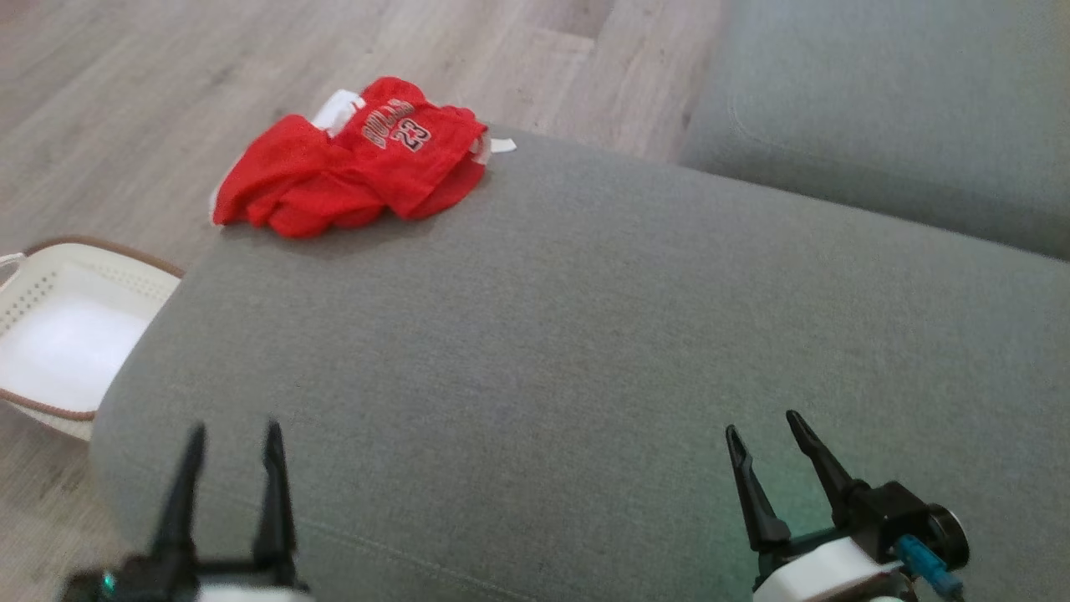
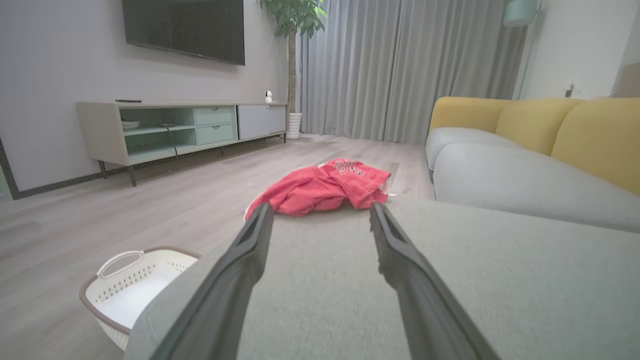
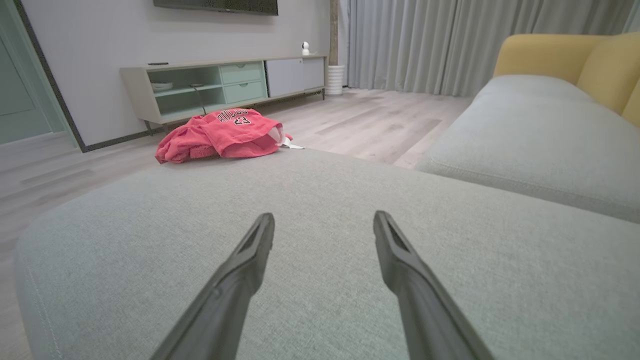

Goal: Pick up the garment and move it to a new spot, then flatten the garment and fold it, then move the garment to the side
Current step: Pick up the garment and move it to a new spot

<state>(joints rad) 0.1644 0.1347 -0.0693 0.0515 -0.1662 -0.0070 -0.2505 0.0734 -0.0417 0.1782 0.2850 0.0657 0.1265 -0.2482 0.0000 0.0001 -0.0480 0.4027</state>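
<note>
The garment [image 1: 351,171] is a red mesh jersey with white trim and a "23" print, lying crumpled at the far left corner of the grey sofa cushion [image 1: 585,334]. It also appears as the garment [image 2: 320,187] ahead of the left fingers and the garment [image 3: 220,135] at the upper left of the right wrist view. My left gripper [image 1: 234,435] hovers open over the cushion's near left edge, far from the jersey. My right gripper [image 1: 762,425] stands open over the near right, with nothing between its fingers. Its jaws in the right wrist view [image 3: 324,217] are spread above bare cushion.
A white perforated laundry basket [image 1: 58,334] sits on the wooden floor left of the cushion. A second grey seat cushion [image 1: 886,109] lies at the upper right, with yellow backrests [image 2: 550,130]. A low TV cabinet [image 2: 175,127] stands along the far wall.
</note>
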